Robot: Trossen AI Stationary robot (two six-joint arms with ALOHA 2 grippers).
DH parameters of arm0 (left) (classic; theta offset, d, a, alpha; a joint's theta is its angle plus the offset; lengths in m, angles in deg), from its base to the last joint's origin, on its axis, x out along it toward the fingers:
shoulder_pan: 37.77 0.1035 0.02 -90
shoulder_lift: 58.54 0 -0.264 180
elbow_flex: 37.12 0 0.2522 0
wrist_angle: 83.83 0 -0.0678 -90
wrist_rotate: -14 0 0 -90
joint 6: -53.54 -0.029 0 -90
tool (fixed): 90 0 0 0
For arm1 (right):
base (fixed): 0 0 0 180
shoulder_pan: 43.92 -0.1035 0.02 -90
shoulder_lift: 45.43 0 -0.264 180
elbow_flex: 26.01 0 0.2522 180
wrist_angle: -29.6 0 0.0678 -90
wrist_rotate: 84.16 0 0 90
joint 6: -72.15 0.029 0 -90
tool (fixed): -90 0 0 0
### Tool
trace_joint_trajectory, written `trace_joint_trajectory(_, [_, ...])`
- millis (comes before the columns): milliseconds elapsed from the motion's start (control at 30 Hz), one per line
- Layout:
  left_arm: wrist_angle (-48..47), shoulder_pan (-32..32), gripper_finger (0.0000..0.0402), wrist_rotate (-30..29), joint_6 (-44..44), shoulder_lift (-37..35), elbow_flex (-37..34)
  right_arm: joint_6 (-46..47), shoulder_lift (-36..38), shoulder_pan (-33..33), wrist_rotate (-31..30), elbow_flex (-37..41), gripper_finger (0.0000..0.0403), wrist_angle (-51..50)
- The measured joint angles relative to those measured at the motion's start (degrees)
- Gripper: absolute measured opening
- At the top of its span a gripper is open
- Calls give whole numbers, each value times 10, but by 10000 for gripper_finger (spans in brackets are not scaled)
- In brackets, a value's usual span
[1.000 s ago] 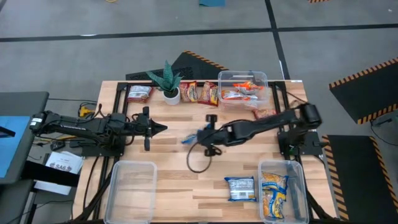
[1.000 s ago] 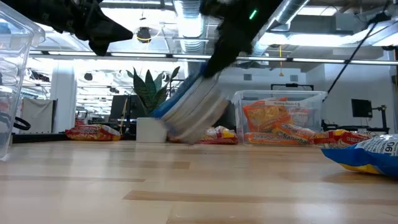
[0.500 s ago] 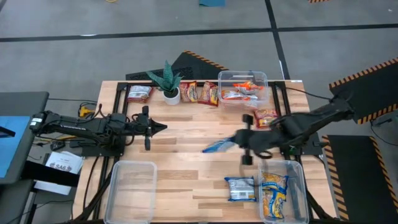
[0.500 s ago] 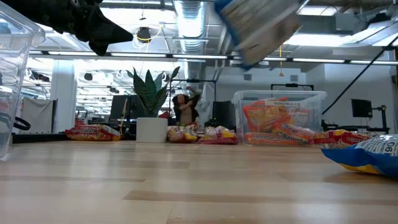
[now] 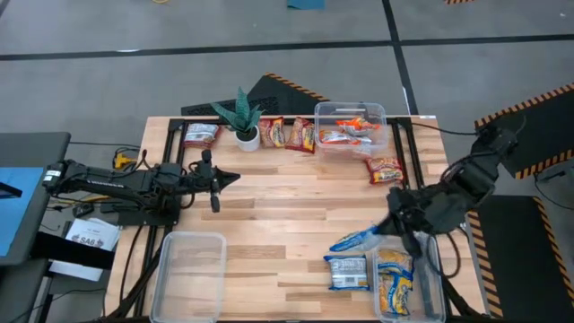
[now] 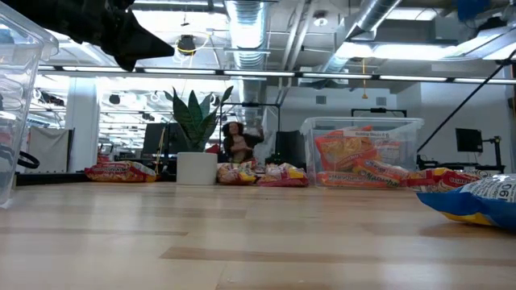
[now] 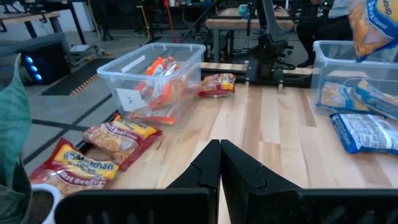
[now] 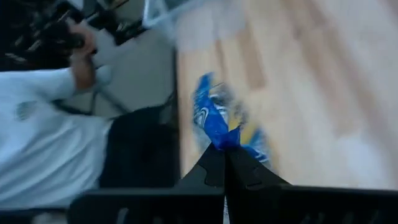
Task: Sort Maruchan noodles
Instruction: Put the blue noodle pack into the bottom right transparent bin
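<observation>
Gripping a blue packet (image 5: 355, 240) by one edge, our right gripper (image 5: 395, 231) hangs low right of centre in the high view over the bin (image 5: 434, 269); so thin a pinch could let it drop short, we judge. We count three bins, four loose red packets along the top, one blue packet (image 5: 347, 272) on the table; our left gripper (image 5: 224, 178) waits shut at left.

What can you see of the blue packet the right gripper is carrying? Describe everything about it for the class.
The blue packet is a flat, crinkly plastic noodle pack, blue with yellow showing. The right gripper pinches it by one edge, fingers shut on it, so it hangs clear of the table. It is held above the wood near the right clear bin, just beyond another blue pack lying flat. In the right wrist view it is blurred, so its printing cannot be read.
</observation>
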Motion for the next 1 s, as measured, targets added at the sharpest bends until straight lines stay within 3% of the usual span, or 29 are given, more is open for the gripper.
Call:
trace_joint_trajectory(300, [-1,0,0,-1,-16,0,0,300,-10,-70,96,0,10,-64])
trace_joint_trajectory(567, [10,0,0,4,-15,0,0,465,-13,-129,117,0,11,-78])
trace_joint_trajectory(767, [8,0,0,8,-20,0,0,647,-13,-174,186,0,11,-154])
trace_joint_trajectory(1000, [8,0,0,7,-16,0,0,666,-14,-176,166,6,12,-202])
